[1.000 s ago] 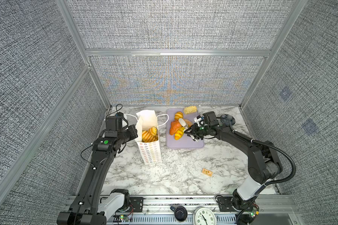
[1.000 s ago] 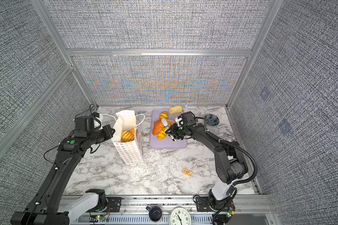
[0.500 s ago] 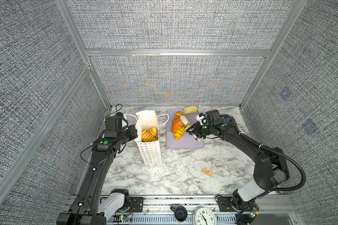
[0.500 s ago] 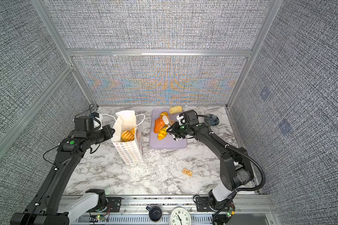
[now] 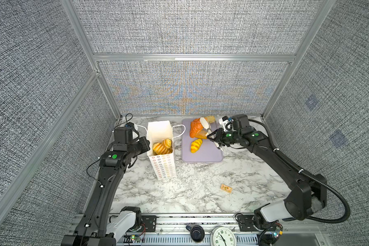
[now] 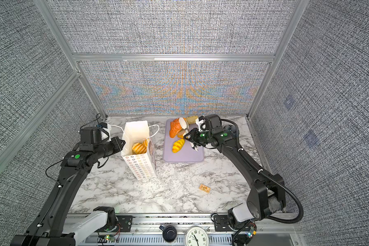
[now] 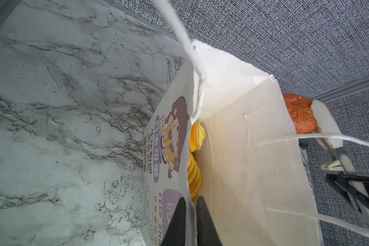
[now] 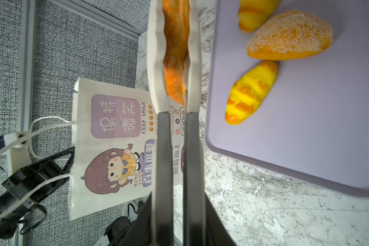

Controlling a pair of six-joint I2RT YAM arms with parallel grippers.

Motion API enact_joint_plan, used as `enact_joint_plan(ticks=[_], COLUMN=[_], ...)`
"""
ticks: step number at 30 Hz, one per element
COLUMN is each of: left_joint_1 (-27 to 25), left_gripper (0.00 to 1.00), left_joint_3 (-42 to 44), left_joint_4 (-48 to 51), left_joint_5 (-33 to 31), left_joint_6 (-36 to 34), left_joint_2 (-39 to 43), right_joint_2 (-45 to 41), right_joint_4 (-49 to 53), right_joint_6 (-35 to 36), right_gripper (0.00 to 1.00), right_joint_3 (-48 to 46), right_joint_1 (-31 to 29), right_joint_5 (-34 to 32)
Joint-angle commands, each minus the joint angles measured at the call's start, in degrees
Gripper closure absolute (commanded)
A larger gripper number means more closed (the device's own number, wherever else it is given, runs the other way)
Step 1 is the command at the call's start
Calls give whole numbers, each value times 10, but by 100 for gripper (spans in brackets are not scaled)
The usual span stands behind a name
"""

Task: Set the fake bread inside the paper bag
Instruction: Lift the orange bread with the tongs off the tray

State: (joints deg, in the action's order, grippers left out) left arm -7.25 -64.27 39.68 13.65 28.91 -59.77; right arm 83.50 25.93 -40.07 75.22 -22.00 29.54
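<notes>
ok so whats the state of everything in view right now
paper bag: upright, mouth open, rim pinched by left gripper
ridged loaves: inside the bag
orange loaf: clamped in tongs held by right gripper, held up off the tray
yellow striped loaf: lying on the tray
crumb-coated bun: lying on the tray
tan packet: flat on the table

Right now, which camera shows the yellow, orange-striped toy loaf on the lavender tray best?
The right wrist view: the yellow, orange-striped toy loaf lies close and whole on the lavender tray. Both top views show the loaf small; the left wrist view misses it.
</notes>
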Motion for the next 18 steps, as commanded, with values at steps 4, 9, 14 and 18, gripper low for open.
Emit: enact_joint_plan(ticks=[4, 9, 14, 18], left_joint_1=[0, 1, 1, 0], left_gripper=[87, 91, 95, 96], left_joint_3=[-3, -2, -3, -2], left_joint_4=[3, 3, 3, 3], left_joint_5=[2, 4, 5, 5], left_joint_6=[1, 2, 2, 2], left_joint_2=[3, 3, 5, 6], right_joint_2=[-28, -43, -57, -68], right_joint_4=[25, 32, 32, 31], right_joint_6=[28, 32, 32, 36], right_gripper=[70, 70, 70, 70], right_joint_3=[33, 46, 55, 67], right_joint_1=[-2, -3, -4, -9], right_joint_5=[-17, -22, -20, -19])
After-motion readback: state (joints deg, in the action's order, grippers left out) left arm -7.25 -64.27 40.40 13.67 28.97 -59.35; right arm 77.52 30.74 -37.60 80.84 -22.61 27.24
